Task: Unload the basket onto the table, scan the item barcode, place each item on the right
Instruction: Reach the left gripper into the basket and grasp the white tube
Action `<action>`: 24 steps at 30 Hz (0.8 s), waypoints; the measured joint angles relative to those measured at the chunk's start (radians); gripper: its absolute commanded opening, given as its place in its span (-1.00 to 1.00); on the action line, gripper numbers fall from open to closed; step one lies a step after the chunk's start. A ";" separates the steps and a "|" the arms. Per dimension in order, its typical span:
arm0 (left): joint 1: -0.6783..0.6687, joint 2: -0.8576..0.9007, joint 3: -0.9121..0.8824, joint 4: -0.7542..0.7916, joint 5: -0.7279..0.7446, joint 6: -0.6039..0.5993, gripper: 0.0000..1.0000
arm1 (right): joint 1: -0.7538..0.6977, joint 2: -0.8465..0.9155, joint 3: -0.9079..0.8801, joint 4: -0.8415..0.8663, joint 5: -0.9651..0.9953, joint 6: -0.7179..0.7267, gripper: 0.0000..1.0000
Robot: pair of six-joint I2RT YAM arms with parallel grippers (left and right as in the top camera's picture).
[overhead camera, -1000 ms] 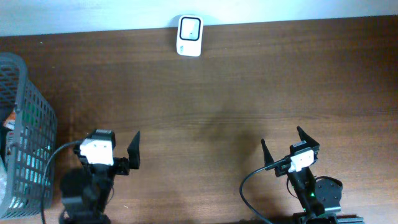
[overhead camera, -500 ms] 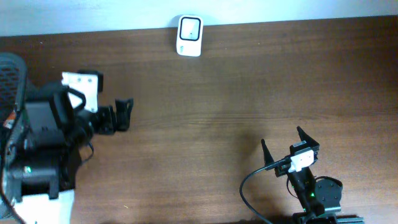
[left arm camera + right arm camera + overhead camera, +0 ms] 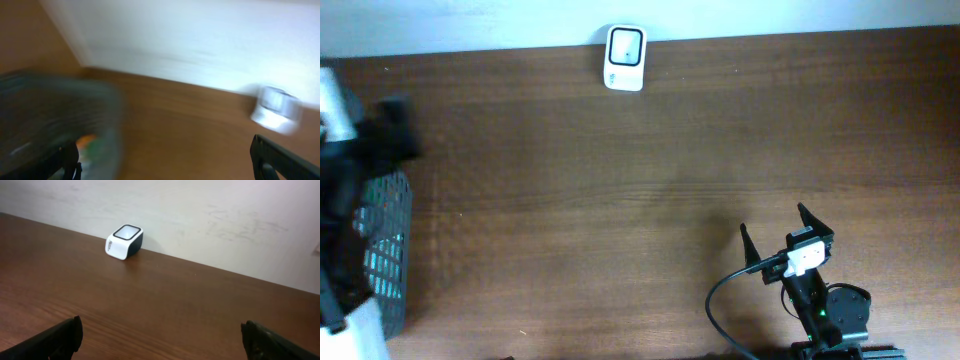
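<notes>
The white barcode scanner (image 3: pixel 625 44) stands at the table's far edge against the wall, also seen as the scanner (image 3: pixel 124 242) and, blurred, as the scanner (image 3: pixel 275 104). My left gripper (image 3: pixel 167 162) is open and empty, held above the left end of the table beside the grey mesh basket (image 3: pixel 60 105). An orange and green item (image 3: pixel 87 145) lies blurred inside the basket; no barcode shows. My left arm (image 3: pixel 355 150) is a blur over the basket (image 3: pixel 385 235). Open and empty, my right gripper (image 3: pixel 772 220) rests low at the front right, far from the scanner.
The brown wooden table (image 3: pixel 650 170) stretches between both arms. A white wall (image 3: pixel 200 210) runs directly behind the scanner. The right arm's cable (image 3: pixel 720 300) loops at the front edge.
My left arm has swung from the table's front left up and back to the far left, over the basket, jaws still open. The right arm has not moved.
</notes>
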 measured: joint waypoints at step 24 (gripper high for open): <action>0.526 0.309 -0.330 0.110 -0.178 -0.080 0.99 | 0.000 0.000 0.000 0.000 0.000 0.000 0.97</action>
